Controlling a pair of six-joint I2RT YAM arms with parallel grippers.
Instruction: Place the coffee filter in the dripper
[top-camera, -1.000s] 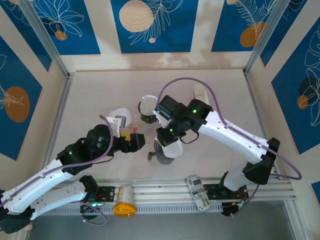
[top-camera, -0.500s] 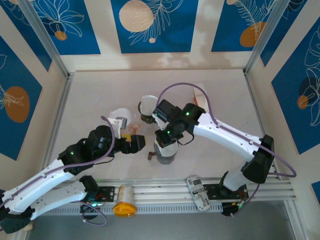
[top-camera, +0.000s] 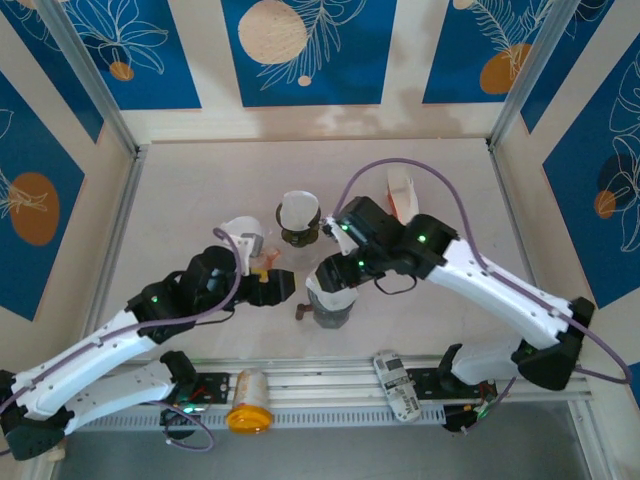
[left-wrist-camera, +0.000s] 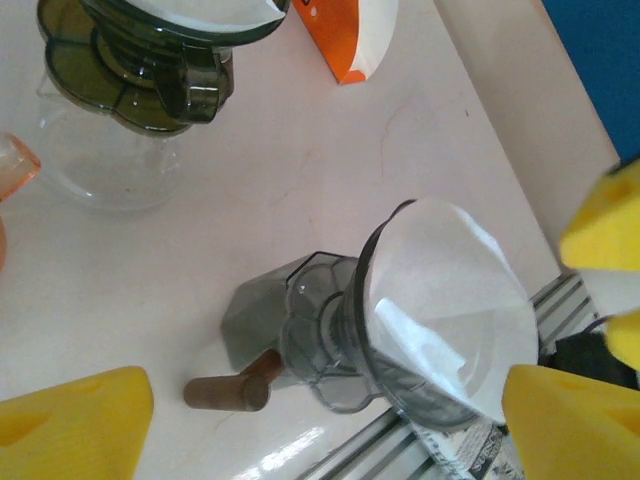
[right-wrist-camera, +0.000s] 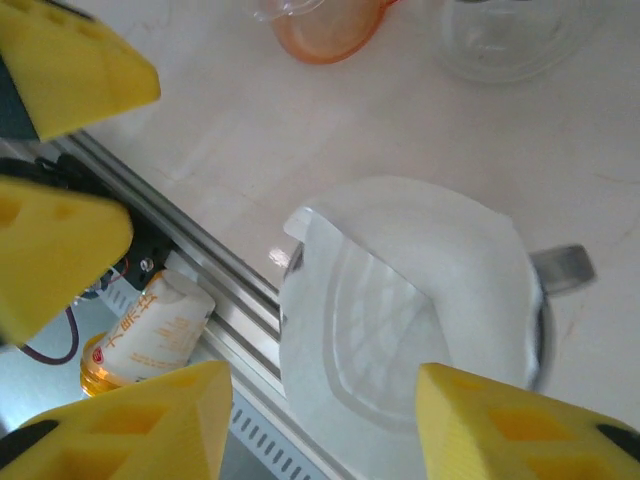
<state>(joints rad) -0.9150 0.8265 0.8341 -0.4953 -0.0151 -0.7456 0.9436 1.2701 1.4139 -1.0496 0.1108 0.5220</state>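
White paper cone filter (left-wrist-camera: 450, 300) sits in smoky grey plastic dripper (left-wrist-camera: 320, 345). Right end effector (right-wrist-camera: 320, 390) spread above, left end effector (top-camera: 272, 287) spread alongside. Release step, probably; next, lift clear gently.

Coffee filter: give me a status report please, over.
Left fingers open. Right fingers open above the filter. Filter sits in the dripper, nothing holds it. Other dripper on glass pot stands apart.

In the top view the left arm (top-camera: 110, 345) stretches from the lower left toward centre frame, its left gripper (top-camera: 278, 289) level, jaws spread wide. The right arm (top-camera: 490, 285) arcs in from the lower right; the right gripper (top-camera: 333, 287) points downward, jaws parted.
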